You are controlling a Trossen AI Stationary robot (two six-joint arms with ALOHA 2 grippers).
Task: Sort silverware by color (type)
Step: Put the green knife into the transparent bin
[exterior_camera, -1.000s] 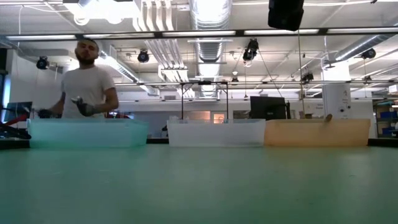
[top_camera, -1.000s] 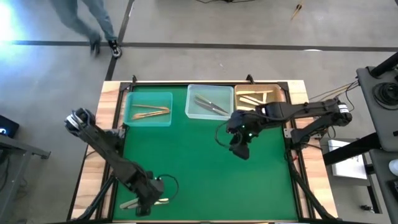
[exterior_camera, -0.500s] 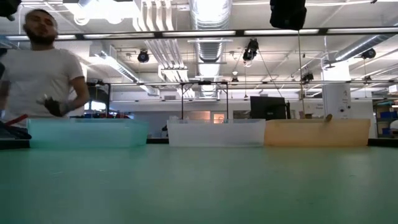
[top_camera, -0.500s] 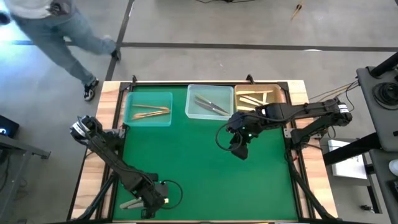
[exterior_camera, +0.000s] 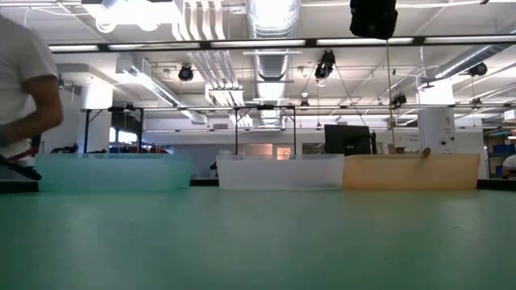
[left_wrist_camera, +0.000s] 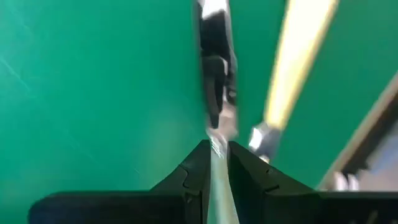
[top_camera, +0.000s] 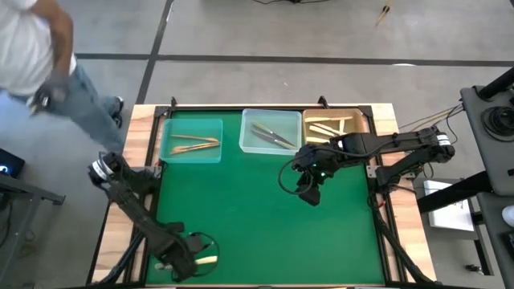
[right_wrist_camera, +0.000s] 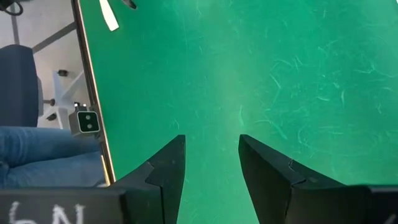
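- Left gripper (left_wrist_camera: 214, 163) at the table's 7 o'clock corner comes down, shut and empty, over a silver piece (left_wrist_camera: 216, 93), evidently for the middle tray (top_camera: 271, 132).
- Right gripper (right_wrist_camera: 211, 163), fingers apart and empty, waits near centre.

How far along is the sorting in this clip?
Mostly done: bronze pieces lie in the teal tray, silver ones in the clear tray, cream ones in the amber tray. In hand: nothing; the left hand is shut above a silver piece at the near-left corner. Left: that silver piece and a cream piece beside it. The right hand hangs open mid-table.
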